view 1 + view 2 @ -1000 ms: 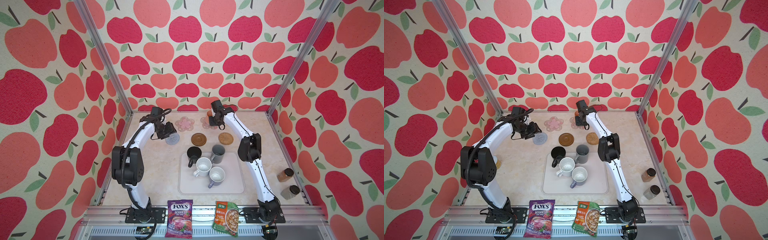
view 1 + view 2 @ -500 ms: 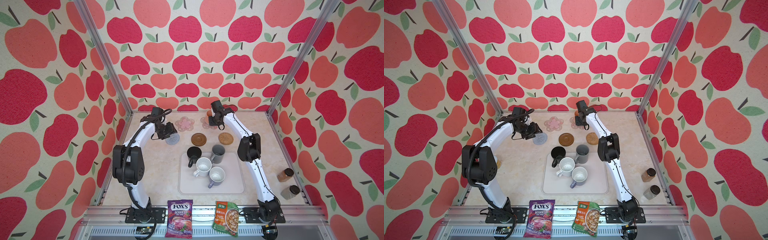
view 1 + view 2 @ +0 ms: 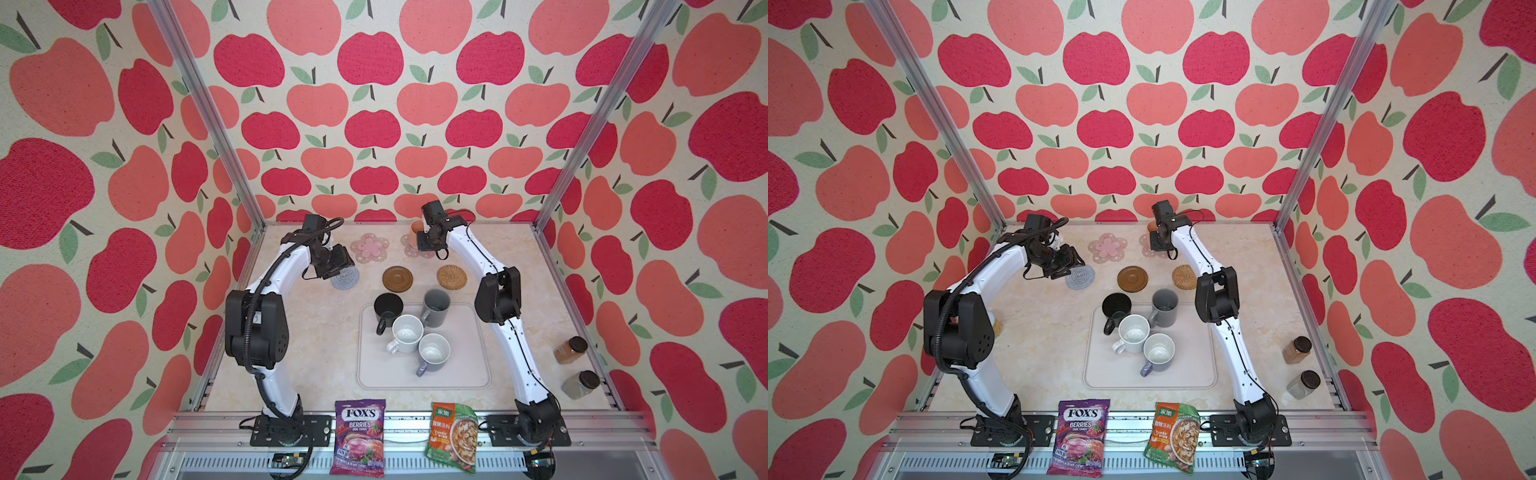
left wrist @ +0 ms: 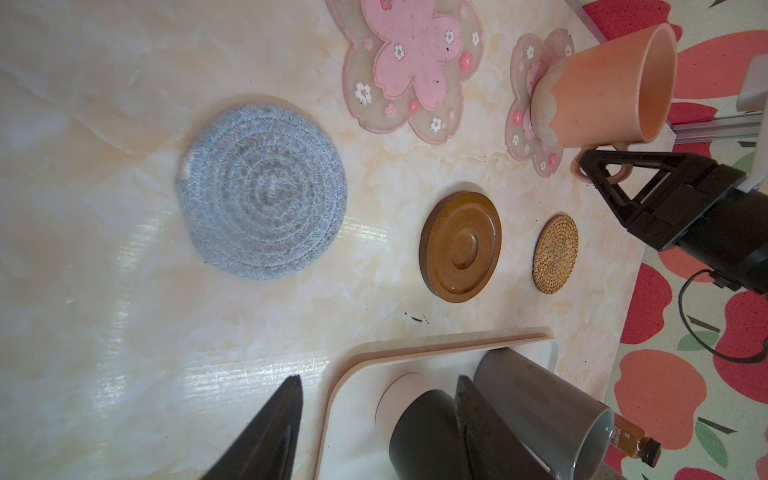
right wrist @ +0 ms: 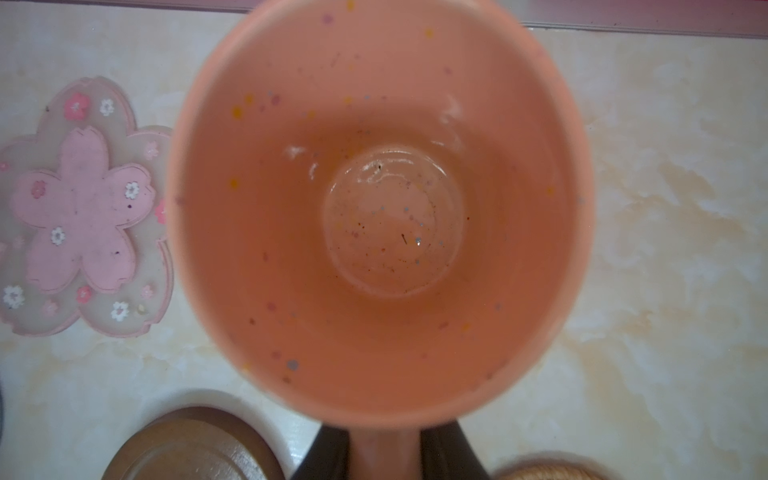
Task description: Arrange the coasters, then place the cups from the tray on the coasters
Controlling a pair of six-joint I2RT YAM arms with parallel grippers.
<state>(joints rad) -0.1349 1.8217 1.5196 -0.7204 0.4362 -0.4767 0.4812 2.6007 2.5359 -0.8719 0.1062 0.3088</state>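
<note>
The peach-orange cup point(image 3: 414, 232) is held just above the right-hand pink flower coaster point(image 4: 524, 124) at the back of the table. My right gripper point(image 5: 384, 453) is shut on its handle, one finger on each side. A second pink flower coaster point(image 3: 369, 248) lies bare to its left. The grey woven coaster point(image 3: 347, 279), brown disc coaster point(image 3: 397, 278) and rattan coaster point(image 3: 451, 276) form a nearer row. My left gripper point(image 3: 338, 266) hovers open and empty by the grey coaster. The black point(image 3: 387, 309), dark grey point(image 3: 436, 305), speckled white point(image 3: 407, 332) and lavender-grey point(image 3: 434, 352) cups are on the tray point(image 3: 469, 370).
Two lidded jars point(image 3: 570, 350) point(image 3: 580, 384) stand near the right wall at the front. A purple candy bag point(image 3: 359, 440) and a green soup packet point(image 3: 453, 436) lie on the front rail. Apple-patterned walls enclose the table on three sides.
</note>
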